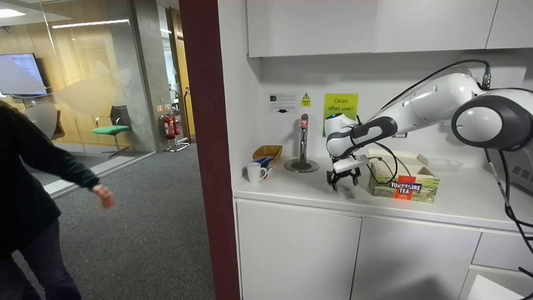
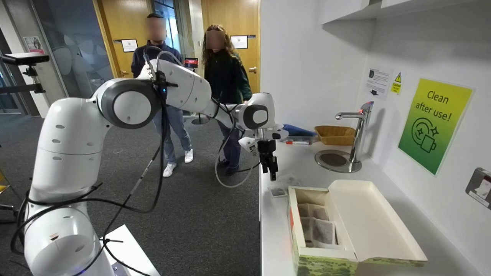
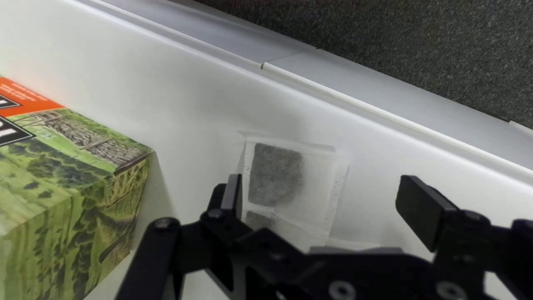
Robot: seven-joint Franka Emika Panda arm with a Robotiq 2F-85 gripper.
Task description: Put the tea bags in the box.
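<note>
Near the front edge of the white worktop [image 1: 291, 187], loose tea bags [image 3: 275, 175] are lying flat just beside the box [image 1: 381, 189], outside it; in the wrist view the pincer [image 3: 320, 189] is hiding part of them. It is hanging right over the bags, its fingers [image 3: 424, 208] pointing down and standing well apart. The finger nearer the box is overlapping a bag's edge in that view; I cannot tell whether it is touching. The box is standing with its lid [image 2: 376, 224] folded back toward the wall [image 2: 425, 57], and more tea bags [image 2: 323, 231] are sitting inside it. Farther along the worktop, a tap [image 2: 360, 132] is rising near a basket [image 2: 335, 135], and a white mug [image 1: 254, 173] is standing near the end. In an exterior view, two people [image 2: 226, 78] are standing on the carpet [image 2: 207, 214] beyond the robot arm [image 2: 130, 103].
</note>
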